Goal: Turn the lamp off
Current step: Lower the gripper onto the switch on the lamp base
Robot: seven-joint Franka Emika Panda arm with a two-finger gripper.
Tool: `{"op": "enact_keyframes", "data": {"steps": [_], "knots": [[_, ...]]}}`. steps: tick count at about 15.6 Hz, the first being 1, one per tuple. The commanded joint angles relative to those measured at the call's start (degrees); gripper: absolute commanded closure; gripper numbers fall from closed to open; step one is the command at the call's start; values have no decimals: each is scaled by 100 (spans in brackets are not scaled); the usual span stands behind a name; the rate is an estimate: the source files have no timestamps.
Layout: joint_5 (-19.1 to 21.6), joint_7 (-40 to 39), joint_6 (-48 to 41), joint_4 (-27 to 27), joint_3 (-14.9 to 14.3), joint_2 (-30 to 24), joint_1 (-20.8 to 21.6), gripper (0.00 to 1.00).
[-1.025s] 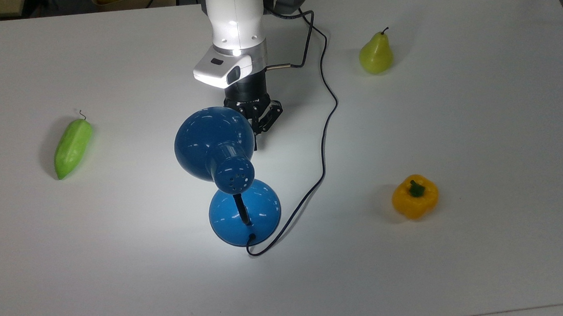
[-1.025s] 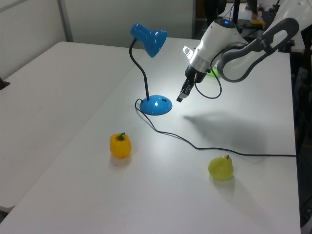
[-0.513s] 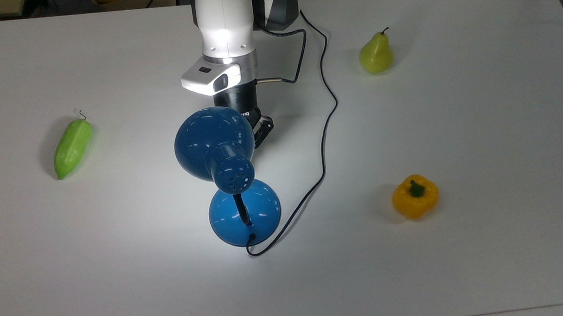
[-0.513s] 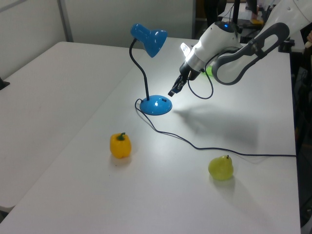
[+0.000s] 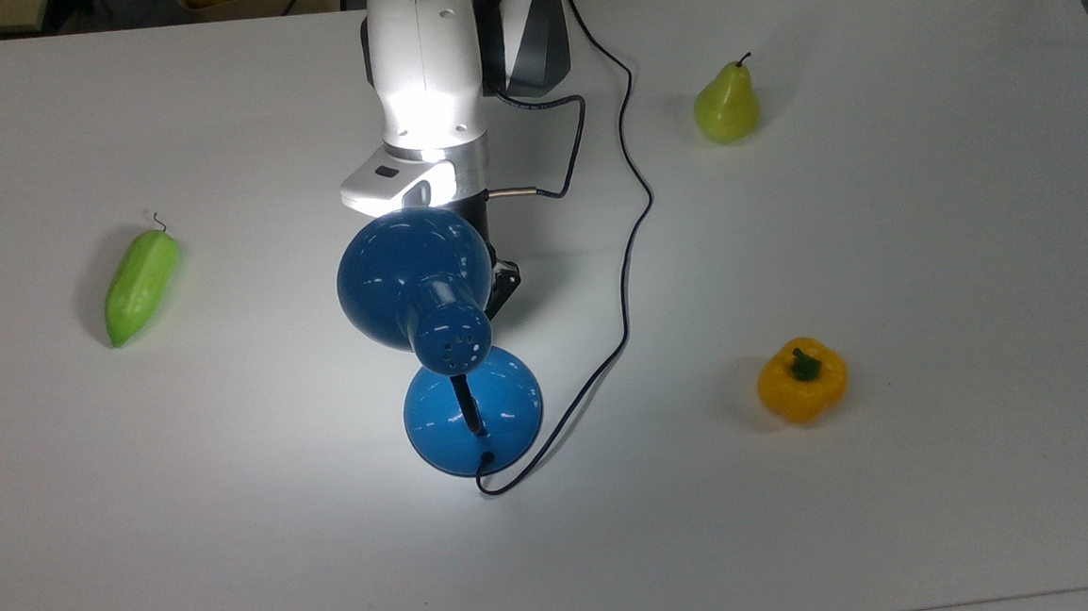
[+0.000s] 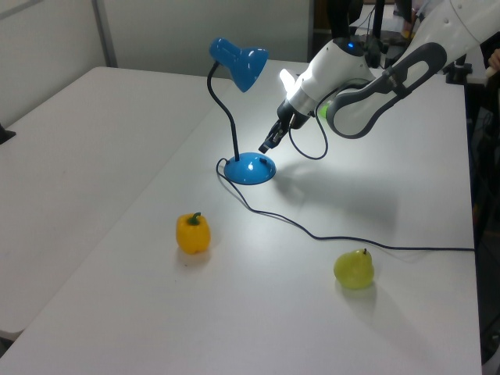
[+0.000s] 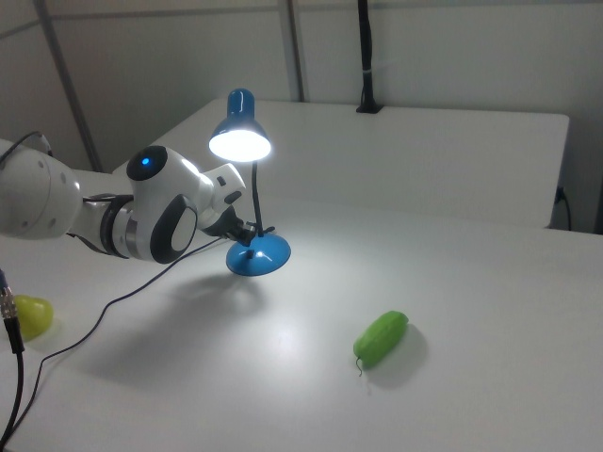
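The blue lamp stands mid-table and is lit. Its dome shade (image 5: 413, 274) throws a bright pool of light on the table, and the bulb glows in the right view under the shade (image 7: 240, 132). The round base (image 5: 473, 411) carries the black neck, and the thin cord (image 5: 633, 243) trails off toward the arm. My gripper (image 6: 266, 146) hangs shut with nothing in it, tilted, its tips just above the far rim of the base (image 6: 250, 169). In the top view the shade hides most of it. In the right view the gripper (image 7: 252, 233) sits right beside the neck, above the base (image 7: 258, 257).
A green vegetable (image 5: 140, 285) lies at the top view's left. A pear (image 5: 726, 105) stands at the top view's upper right, and a yellow pepper (image 5: 802, 379) lies at its lower right. The cord loops across the table between the lamp and the pear.
The arm has carried the gripper toward the lamp base: down in the top view and under the shade, left in the left view. The lamp has stayed lit.
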Motion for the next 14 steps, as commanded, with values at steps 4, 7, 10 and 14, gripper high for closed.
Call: {"op": "enact_keyframes", "data": {"steps": [4,7,10,14], "knots": [[-96,103,362,97,-11,233,-16,100],[-114,94,353,80,-20,225,-77,100],[-114,50,344,62,-20,242,-86,100],[-114,59,344,44,-20,269,-86,100]]}}
